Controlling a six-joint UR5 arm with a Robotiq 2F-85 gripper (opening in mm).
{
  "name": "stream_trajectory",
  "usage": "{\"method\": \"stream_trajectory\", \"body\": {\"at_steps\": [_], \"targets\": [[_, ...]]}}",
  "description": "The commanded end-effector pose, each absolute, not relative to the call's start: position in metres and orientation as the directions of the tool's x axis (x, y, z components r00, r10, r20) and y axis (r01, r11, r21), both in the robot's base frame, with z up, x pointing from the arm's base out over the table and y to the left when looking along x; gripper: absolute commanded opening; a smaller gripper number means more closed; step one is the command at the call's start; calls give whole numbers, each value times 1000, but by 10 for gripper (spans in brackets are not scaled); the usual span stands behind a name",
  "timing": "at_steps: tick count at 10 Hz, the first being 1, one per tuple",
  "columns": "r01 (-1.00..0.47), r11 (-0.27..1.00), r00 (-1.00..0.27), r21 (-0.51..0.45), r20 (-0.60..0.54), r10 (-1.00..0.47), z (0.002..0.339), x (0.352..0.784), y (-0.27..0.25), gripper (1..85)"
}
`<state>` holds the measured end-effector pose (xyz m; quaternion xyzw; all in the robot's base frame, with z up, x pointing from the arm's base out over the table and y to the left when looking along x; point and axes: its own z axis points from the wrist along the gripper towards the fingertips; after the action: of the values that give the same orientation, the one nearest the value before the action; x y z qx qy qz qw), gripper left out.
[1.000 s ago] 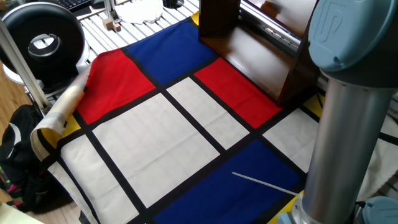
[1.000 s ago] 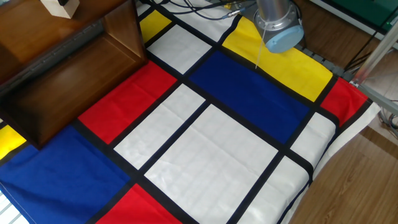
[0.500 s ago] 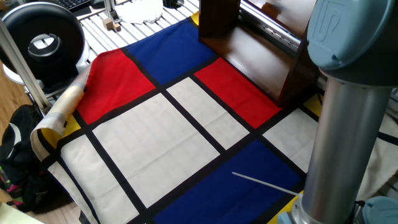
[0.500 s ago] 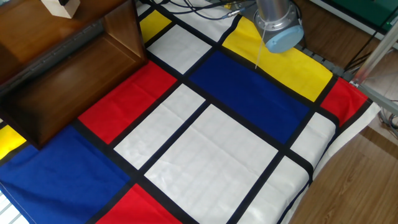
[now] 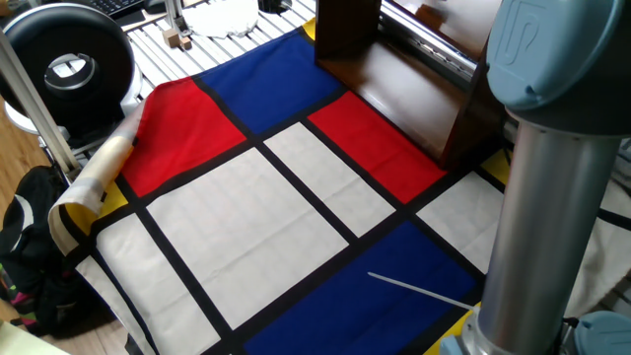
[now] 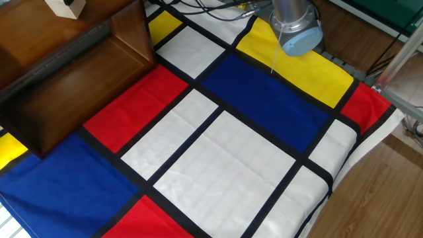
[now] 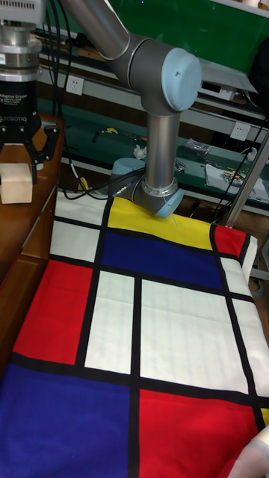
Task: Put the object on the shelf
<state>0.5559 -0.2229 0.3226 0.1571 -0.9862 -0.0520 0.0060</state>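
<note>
While I look through the tall fixed view, I see my gripper [image 7: 18, 153] hanging over the top of the shelf [image 7: 30, 224], with its two fingers spread apart and the wooden cube between them. My wooden cube [image 7: 16, 183] sits on the top board of the shelf, right between those fingers. From the other fixed view I see the cube [image 6: 64, 6] up on the brown shelf [image 6: 73, 66] too. My checkered cloth [image 6: 225, 152] lies flat on the table beside the shelf.

Table under colour-block cloth [image 6: 218, 165], brown shelf [image 6: 59, 73] on it, cube [image 7: 16, 184] atop.
</note>
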Motion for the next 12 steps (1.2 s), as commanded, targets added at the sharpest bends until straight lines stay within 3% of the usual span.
{"method": "stream_trajectory", "body": {"at_steps": [1,10,12], "targets": [[-308,945,-951,110,-10,-309,324,556,-221,450],[-295,950,-955,105,-5,-296,324,556,-223,457],[-294,951,-954,99,35,-299,324,546,-227,610]]}}
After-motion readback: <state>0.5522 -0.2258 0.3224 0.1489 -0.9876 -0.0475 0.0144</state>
